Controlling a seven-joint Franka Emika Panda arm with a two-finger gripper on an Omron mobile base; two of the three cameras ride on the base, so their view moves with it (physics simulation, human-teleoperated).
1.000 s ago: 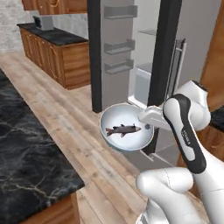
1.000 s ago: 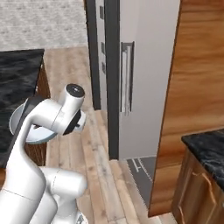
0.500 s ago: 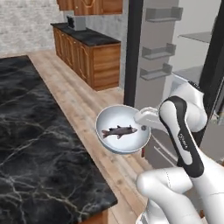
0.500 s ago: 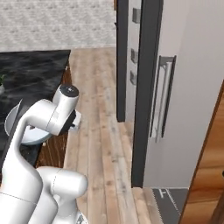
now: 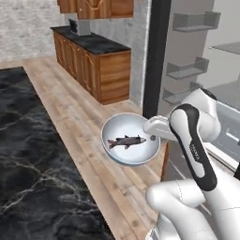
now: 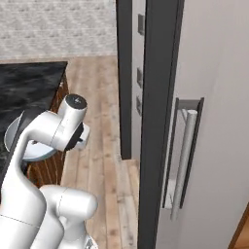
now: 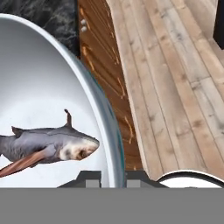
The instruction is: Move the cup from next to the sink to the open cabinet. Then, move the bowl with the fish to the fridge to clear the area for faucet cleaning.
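I am carrying the bowl (image 5: 123,129), white inside, level above the wooden floor, with the dark fish (image 5: 125,141) lying in it. My gripper (image 5: 151,137) is shut on the bowl's right rim. In the hand view the pale blue rim (image 7: 106,127) passes between my gripper's (image 7: 113,178) two tips, and the fish (image 7: 48,146) lies just left of them. From the right base view the bowl (image 6: 17,141) peeks out behind my arm. The grey fridge (image 5: 197,70) stands open just right of the bowl, shelves showing; its door (image 6: 219,97) carries a long bar handle (image 6: 184,160).
A black marble counter (image 5: 28,164) runs along the left, close to the bowl. Wooden base cabinets (image 5: 101,70) with a dark top stand at the far wall, wooden wall cabinets (image 5: 93,7) above them. Bare plank floor (image 5: 79,108) lies between counter and fridge.
The whole picture has shifted as the base moved: the fridge is larger and nearer, and the counter has slid left. The bowl with the fish stays in my grip.
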